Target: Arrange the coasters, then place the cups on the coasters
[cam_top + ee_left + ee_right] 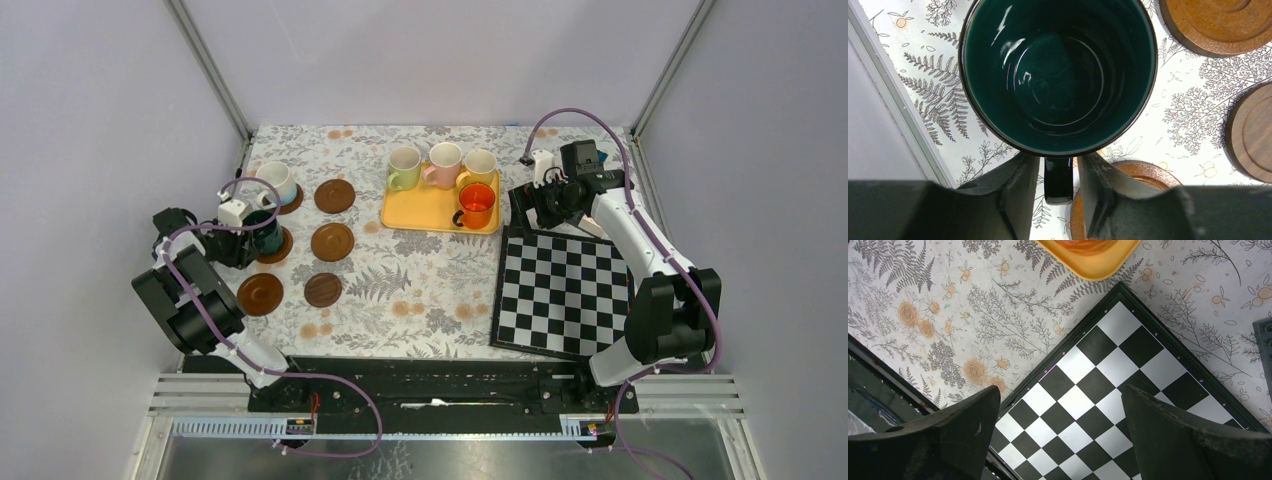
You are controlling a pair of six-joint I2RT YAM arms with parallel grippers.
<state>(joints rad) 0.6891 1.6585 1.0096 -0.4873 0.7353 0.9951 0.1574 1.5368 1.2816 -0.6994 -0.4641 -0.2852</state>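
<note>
— From the top camera, the yellow tray holds the light green cup, pink cup, yellow cup and orange cup.
— Left of the tray, six coasters lie on the counter; the white cup and the dark green cup each sit on one.
— Left wrist view: the left pincer straddles the dark green cup's handle, released, a thin gap on either side.
— Right wrist view: the right pincer hangs spread wide, empty, over the chequered board just beside the tray's corner.
</note>
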